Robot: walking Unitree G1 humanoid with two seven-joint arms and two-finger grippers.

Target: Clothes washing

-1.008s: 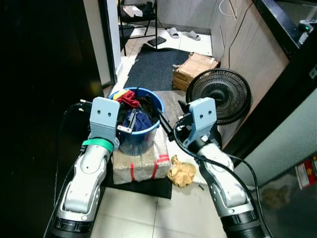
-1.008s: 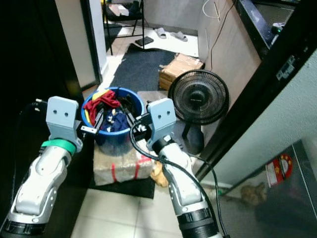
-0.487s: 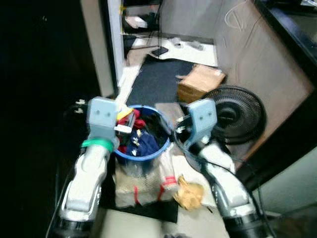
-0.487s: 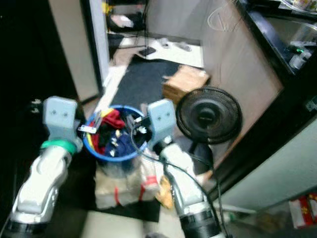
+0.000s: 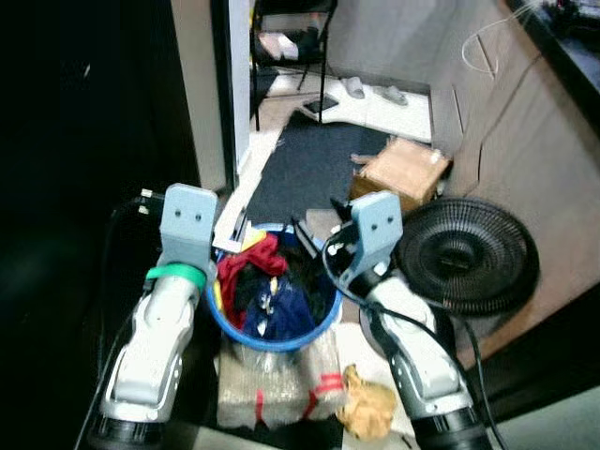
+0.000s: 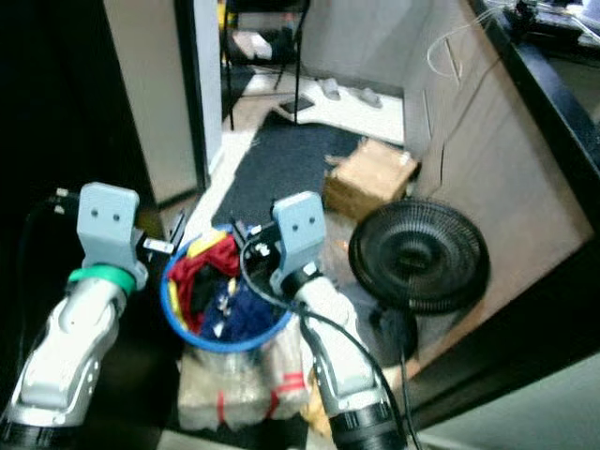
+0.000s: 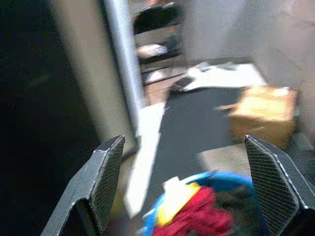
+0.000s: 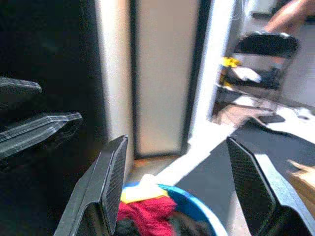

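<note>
Black-fingered left tool (image 7: pixel 182 184) and right tool (image 8: pixel 177 187) both spread wide, holding nothing, parked either side of blue bucket (image 5: pixel 274 333). Bucket sits between them and a bit below, so move looks like closing inward on rim from both sides. Left tool maybe touch nearer to rim, hard to call. Clothes (image 5: pixel 267 291) heaped inside, red on top, navy under. Bucket rests on wrapped bundle (image 5: pixel 277 386). Black fan (image 5: pixel 466 255) close to bucket's right, so watch right elbow. Dark wall tight on bucket's left. Mat (image 5: pixel 314 169) beyond is open room.

The right tool (image 8: pixel 179 196) — fingers spread wide — frames the blue bucket (image 8: pixel 197 204) holding red clothes (image 8: pixel 142 209).
</note>
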